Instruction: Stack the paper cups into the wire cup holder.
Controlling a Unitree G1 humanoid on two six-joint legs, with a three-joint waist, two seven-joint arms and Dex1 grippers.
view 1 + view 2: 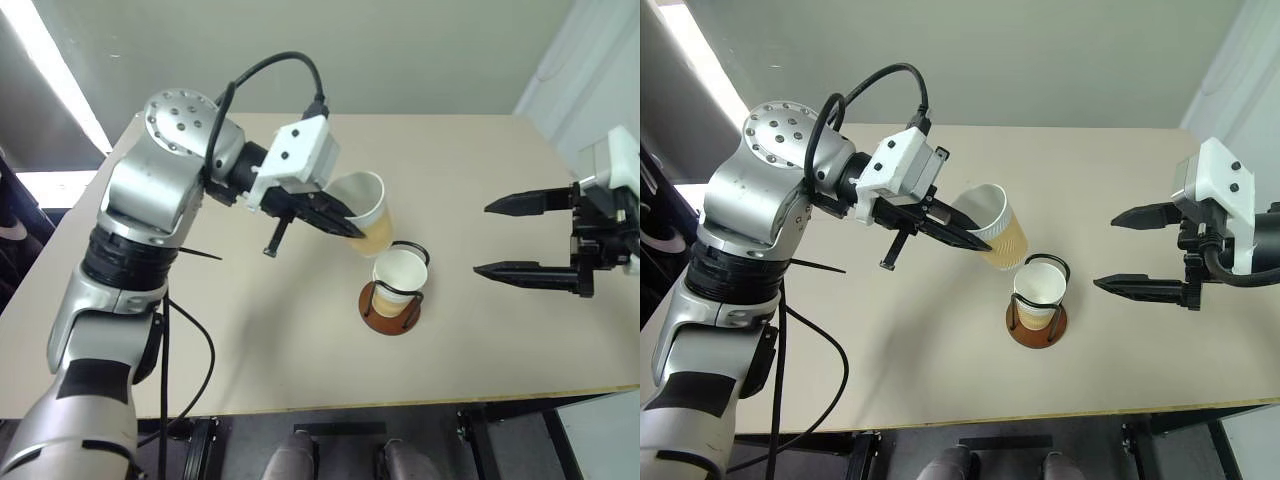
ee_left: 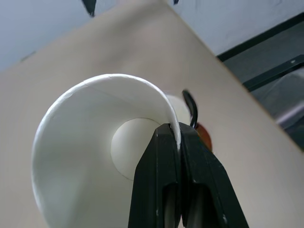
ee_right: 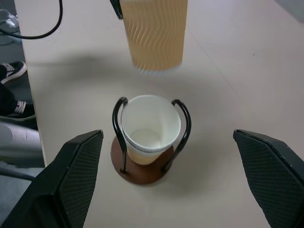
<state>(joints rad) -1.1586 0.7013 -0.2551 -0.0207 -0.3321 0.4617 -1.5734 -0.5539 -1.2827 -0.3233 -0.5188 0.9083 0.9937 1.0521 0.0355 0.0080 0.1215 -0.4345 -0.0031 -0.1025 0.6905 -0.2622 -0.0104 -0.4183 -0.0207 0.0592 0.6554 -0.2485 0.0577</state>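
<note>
Your held paper cup (image 1: pixel 368 212) is tan-yellow with a wavy ribbed sleeve, white inside with a rolled white rim; it hangs tilted, clear of the table (image 1: pixel 300 330), with the left gripper (image 1: pixel 343 222) pinching its rim wall, one finger inside and one outside. Just below and beyond its fingertips stands the wire cup holder (image 1: pixel 392 300), a rust-brown disc with black wire loops, already holding a second cup (image 3: pixel 149 127) upright. Your right gripper (image 1: pixel 490 238) hovers well apart on the holder's far side, fingers spread wide and empty.
</note>
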